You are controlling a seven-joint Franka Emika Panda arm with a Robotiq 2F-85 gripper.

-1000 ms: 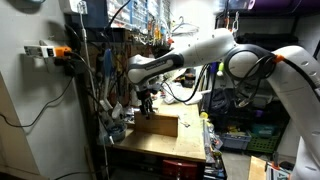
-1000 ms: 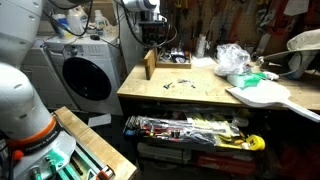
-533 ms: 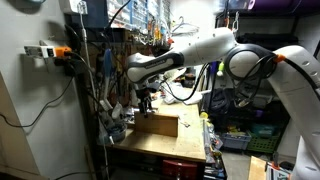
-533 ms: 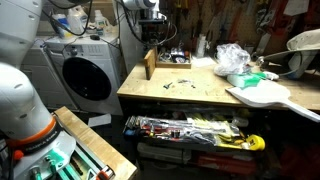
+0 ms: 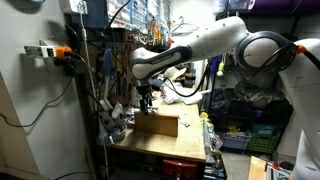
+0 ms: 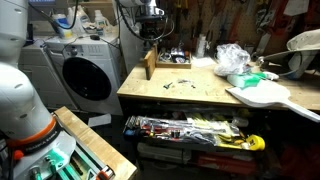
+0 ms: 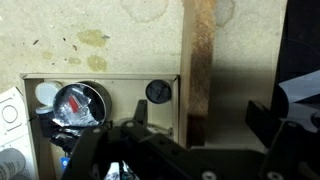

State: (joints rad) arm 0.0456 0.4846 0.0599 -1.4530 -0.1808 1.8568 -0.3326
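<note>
My gripper hangs above a wooden board that stands on edge at the left end of the workbench; it also shows in an exterior view over the board. In the wrist view the gripper is open and empty. Its two dark fingers sit either side of the board's top edge, apart from it. Beside the board lies a shallow tray with a shiny round tin and a small dark disc.
The wooden workbench carries small parts, a crumpled plastic bag and a white dustpan. A washing machine stands beside it. An open drawer of tools is below. Cables and tools hang on the wall behind.
The gripper has risen a little. The gripper stays over the board, still open.
</note>
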